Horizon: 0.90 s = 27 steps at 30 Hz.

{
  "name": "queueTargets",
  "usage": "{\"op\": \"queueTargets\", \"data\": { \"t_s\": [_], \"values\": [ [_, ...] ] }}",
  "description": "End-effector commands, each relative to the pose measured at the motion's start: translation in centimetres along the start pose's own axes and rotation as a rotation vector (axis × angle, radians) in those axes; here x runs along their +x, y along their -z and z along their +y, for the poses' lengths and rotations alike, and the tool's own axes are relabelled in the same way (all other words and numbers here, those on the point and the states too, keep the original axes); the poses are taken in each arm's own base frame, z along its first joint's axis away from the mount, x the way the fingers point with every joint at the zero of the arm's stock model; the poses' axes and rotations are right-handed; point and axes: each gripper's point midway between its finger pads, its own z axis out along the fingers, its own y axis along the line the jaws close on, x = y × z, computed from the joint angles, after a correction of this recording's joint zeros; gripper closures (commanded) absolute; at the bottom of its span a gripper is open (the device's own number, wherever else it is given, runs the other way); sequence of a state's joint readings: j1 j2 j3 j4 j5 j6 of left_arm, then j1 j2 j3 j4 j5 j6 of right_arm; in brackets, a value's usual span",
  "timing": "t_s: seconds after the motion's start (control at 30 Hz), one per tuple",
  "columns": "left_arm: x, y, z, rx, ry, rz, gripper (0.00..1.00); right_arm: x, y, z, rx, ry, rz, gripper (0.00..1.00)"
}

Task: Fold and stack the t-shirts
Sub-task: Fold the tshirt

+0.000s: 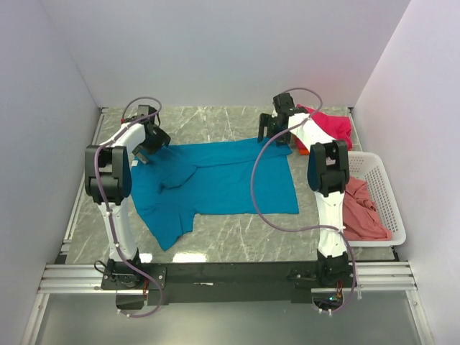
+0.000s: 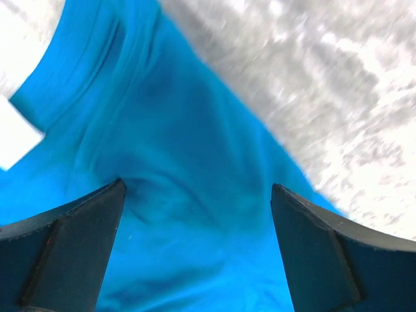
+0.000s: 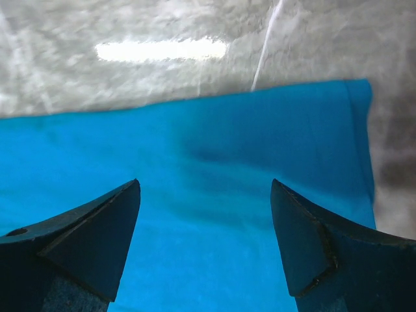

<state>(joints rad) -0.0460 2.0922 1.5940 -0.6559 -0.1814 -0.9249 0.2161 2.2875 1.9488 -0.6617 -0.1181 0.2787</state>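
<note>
Although it lies spread out, the teal-blue t-shirt [image 1: 215, 180] shows creases.

robot lab cell: plain white walls [image 1: 215, 50], aluminium frame rail [image 1: 72, 277]

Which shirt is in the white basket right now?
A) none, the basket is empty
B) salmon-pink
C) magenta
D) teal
B: the salmon-pink shirt lies inside the white basket, while the teal shirt is spread on the table and the magenta shirt sits on the table beyond the basket.
</note>
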Motion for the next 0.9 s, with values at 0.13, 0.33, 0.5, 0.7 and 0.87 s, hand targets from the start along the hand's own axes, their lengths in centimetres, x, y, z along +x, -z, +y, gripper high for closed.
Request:
{"op": "queueTargets", "data": {
  "t_s": [0.13, 0.33, 0.5, 0.7, 0.87],
  "values": [
    [-2.1, -3.3, -0.4, -0.009, -0.038, -0.010, 0.01, -0.9, -2.2, -1.7, 0.014, -0.065, 0.051, 0.13],
    [-3.3, -6.1, -1.0, 0.011, -0.049, 0.033, 0.01, -0.9, -3.5, -2.4, -0.004, -0.075, 0.073, 0.13],
    [-5.0, -7.5, -3.4, 0.081, -0.108, 0.018, 0.01, -1.7, -4.0, -2.6, -0.003, -0.074, 0.058, 0.13],
    [-9.3, -3.8, -6.7, 0.155, -0.107, -0.074, 0.01, -5.4, -0.7, -0.8, -0.065, -0.027, -0.041, 0.13],
    [-13.1, 4.8, -7.2, 0.195, -0.080, -0.206, 0.01, -5.7, 4.9, 0.9, -0.097, 0.003, -0.108, 0.13]
  ]
}}
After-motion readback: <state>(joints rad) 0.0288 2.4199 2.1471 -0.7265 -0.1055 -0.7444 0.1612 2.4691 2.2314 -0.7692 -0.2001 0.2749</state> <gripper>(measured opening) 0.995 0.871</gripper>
